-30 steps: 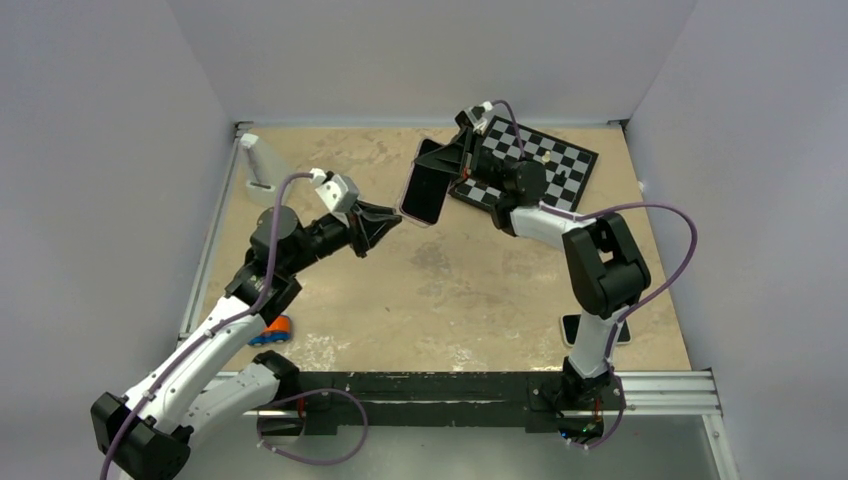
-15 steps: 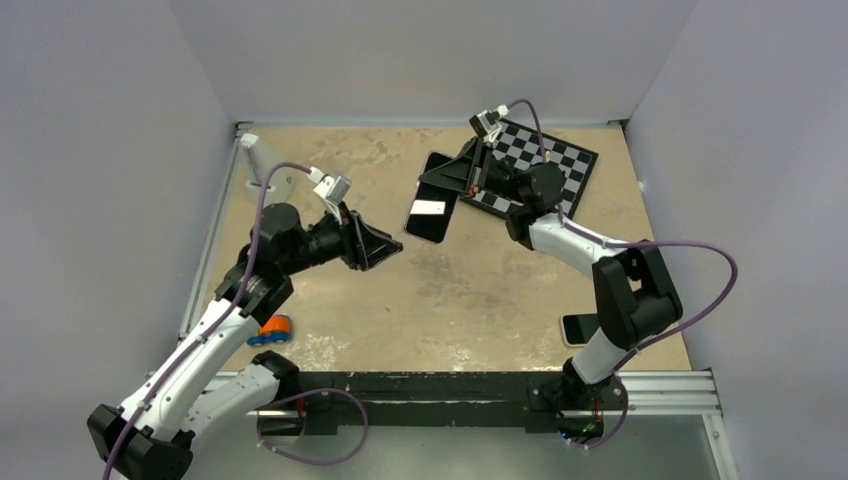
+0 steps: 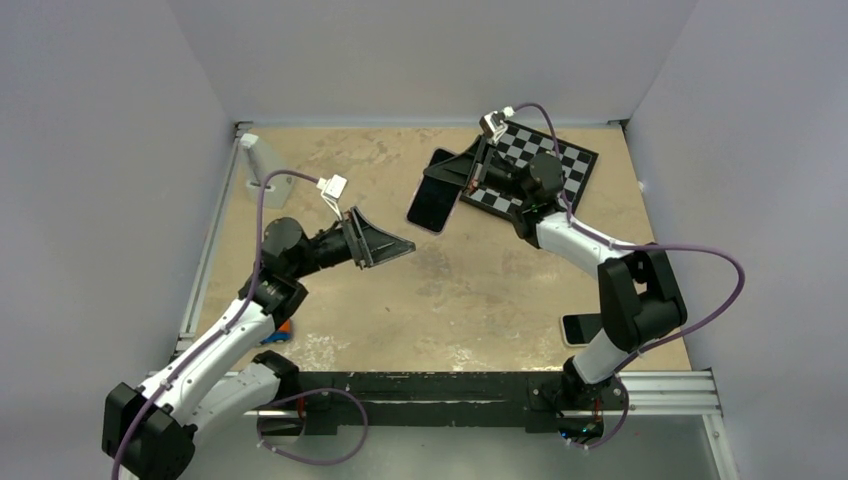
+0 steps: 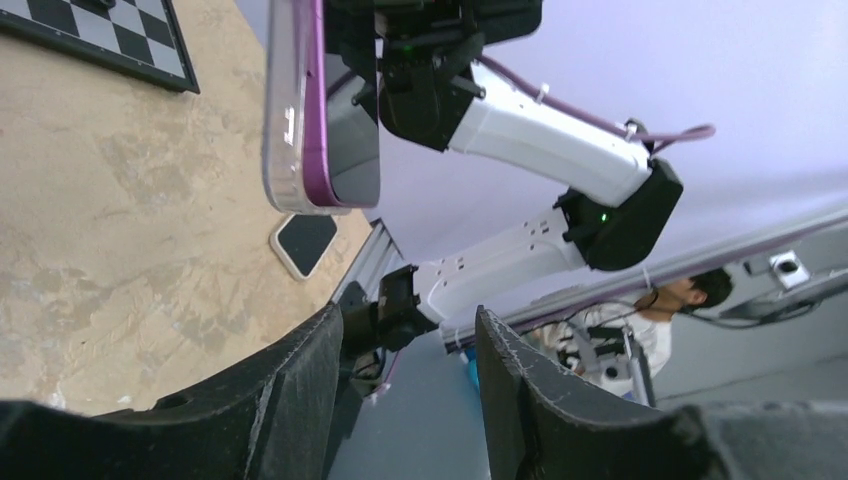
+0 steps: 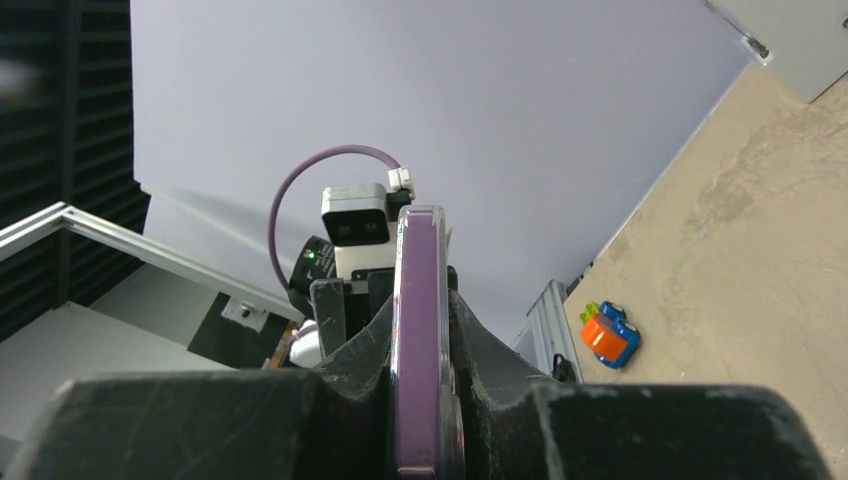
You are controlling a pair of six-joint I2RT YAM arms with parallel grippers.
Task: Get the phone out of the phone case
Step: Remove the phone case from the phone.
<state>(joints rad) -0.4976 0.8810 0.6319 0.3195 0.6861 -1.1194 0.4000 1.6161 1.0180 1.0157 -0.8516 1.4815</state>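
Note:
My right gripper (image 3: 462,172) is shut on the phone (image 3: 432,203) and holds it in the air above the far middle of the table, in front of the chessboard. The glossy black screen faces up. In the left wrist view the phone (image 4: 350,130) shows a purple edge inside the whitish translucent phone case (image 4: 285,110). In the right wrist view the phone (image 5: 420,300) stands edge-on between the jaws of my right gripper (image 5: 420,400). My left gripper (image 3: 395,245) is open and empty, a short way left of and nearer than the phone. It also shows in the left wrist view (image 4: 410,390).
The checkered chessboard (image 3: 545,160) lies at the back right. Another black phone with a white rim (image 3: 578,328) lies at the near right, beside the right arm. An orange and blue toy car (image 3: 280,330) sits under the left arm. A white stand (image 3: 262,165) is at the far left.
My left gripper has drawn back from the phone, toward the near side, and turned its wrist. My right gripper has shifted slightly right with the phone and tilted it.

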